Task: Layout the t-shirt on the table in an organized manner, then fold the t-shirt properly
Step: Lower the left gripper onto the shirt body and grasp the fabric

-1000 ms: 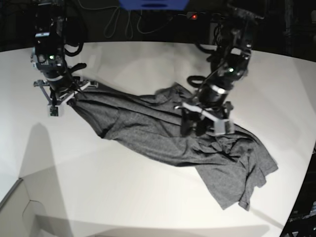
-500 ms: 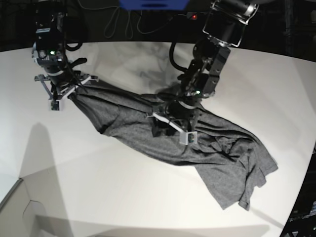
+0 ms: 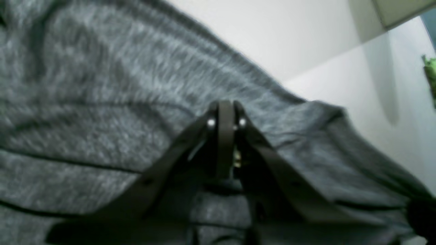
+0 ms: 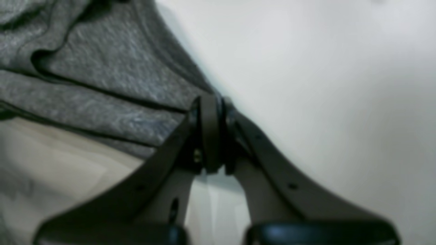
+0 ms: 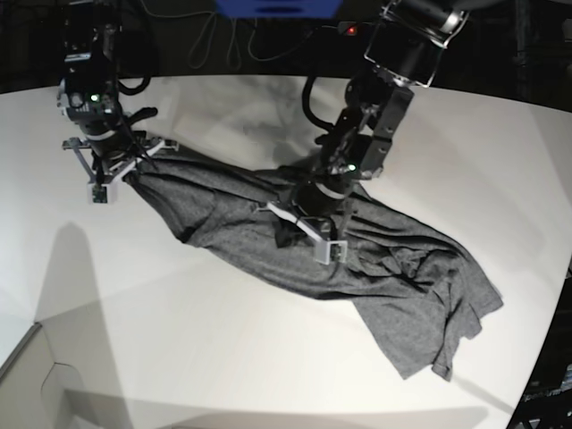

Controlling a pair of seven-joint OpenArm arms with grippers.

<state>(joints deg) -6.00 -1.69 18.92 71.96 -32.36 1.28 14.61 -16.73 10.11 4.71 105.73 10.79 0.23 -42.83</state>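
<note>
The dark heather-grey jersey-knit t-shirt [image 5: 304, 250] lies crumpled on the large smooth white worktop [image 5: 206, 357], drawn out into one long band. Its long axis runs on a diagonal in the base view, from the far left corner of the shirt down to the near right, where the cloth widens into a loose rumpled end near the worktop's right edge. The narrow far-left end is drawn to a point.

That narrow end sits in the right pincer [image 5: 121, 168], whose fingers are pressed together on the shirt's edge; in the right wrist view the right pincer [image 4: 211, 112] pinches the hem, the cloth spreading away to one side of it and bare worktop on the other.

The left pincer [image 5: 299, 223] stands on the middle of the shirt, about halfway along the band. In the left wrist view its fingers [image 3: 224, 115] are closed together over the grey cloth, but whether any fold is caught between them cannot be told
</note>
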